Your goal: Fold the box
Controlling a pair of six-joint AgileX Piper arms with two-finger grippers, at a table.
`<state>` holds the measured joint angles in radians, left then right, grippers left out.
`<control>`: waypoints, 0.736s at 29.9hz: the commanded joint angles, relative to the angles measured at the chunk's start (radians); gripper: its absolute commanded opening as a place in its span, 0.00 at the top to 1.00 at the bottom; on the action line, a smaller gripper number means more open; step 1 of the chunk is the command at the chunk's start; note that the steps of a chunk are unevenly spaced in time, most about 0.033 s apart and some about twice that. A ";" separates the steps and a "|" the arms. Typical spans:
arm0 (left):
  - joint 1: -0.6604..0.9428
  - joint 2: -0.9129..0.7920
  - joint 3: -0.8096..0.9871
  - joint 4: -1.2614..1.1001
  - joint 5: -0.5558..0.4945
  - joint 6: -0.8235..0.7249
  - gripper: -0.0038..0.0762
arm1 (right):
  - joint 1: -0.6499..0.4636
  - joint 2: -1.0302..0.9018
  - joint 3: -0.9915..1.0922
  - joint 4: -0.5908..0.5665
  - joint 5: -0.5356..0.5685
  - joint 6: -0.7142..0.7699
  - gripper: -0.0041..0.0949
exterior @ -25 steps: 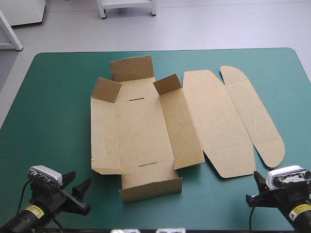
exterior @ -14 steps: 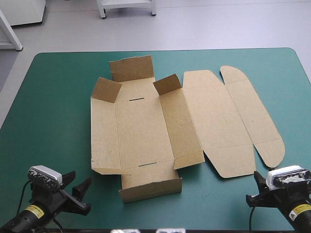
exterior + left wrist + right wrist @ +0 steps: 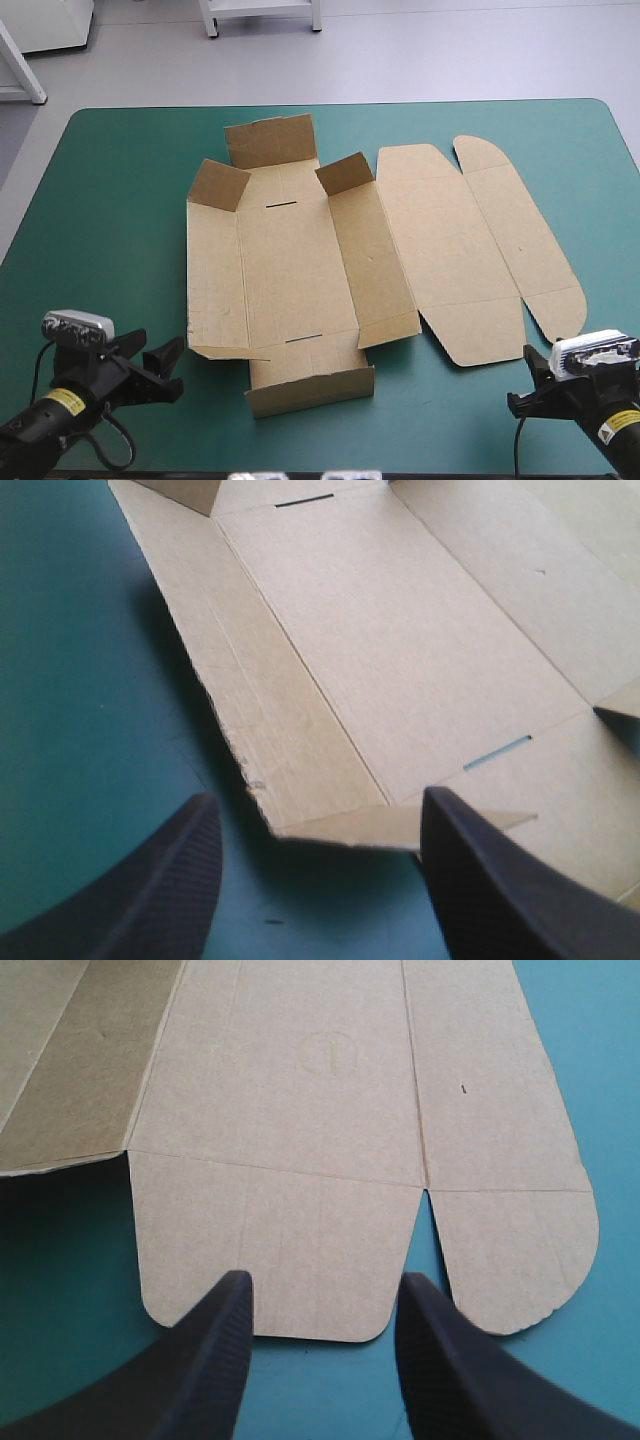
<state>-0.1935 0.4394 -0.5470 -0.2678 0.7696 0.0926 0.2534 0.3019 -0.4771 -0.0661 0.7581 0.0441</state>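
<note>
The box (image 3: 300, 270) lies opened out across the middle of the table (image 3: 110, 200), running from centre-left to the right of the high view. Its left part is partly formed. Two small flaps (image 3: 220, 185) stand up at the far end, a wall (image 3: 310, 390) is raised at the near end, and a slot (image 3: 282, 206) shows in the base. Its right part, the lid (image 3: 450, 250) with its rounded outer panel (image 3: 520, 240), lies flat on the teal-green cover. The left gripper (image 3: 160, 348) sits low at the lower left of the high view, near the box's near left corner but apart from it. In its wrist view the black fingers (image 3: 150, 880) stand wide apart with nothing held. The corner's pointed flap (image 3: 340, 825) lies just ahead, between them. The right gripper (image 3: 525, 385) sits at the lower right, just short of the lid's near edge. Its fingers (image 3: 215, 1360) are also spread and hold nothing. The lid's rounded near tab (image 3: 270, 1250) lies straight ahead of the gap, and the cut between the tab and the outer panel is ahead of one fingertip.
</note>
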 commanded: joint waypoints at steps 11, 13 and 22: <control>0.019 0.597 -0.290 0.054 0.048 -0.102 0.41 | -0.005 0.243 -0.158 -0.018 -0.073 0.002 0.52; 0.075 0.637 -0.299 0.037 0.047 -0.078 0.41 | -0.005 0.265 -0.174 -0.018 -0.073 0.002 0.52; 0.474 0.663 -0.198 -0.484 0.086 0.354 0.41 | -0.005 0.281 -0.183 -0.018 -0.080 0.002 0.52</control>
<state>0.1959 1.1114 -0.7733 -0.5234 0.8700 0.2948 0.2534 0.5739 -0.6238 -0.0737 0.7426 0.0475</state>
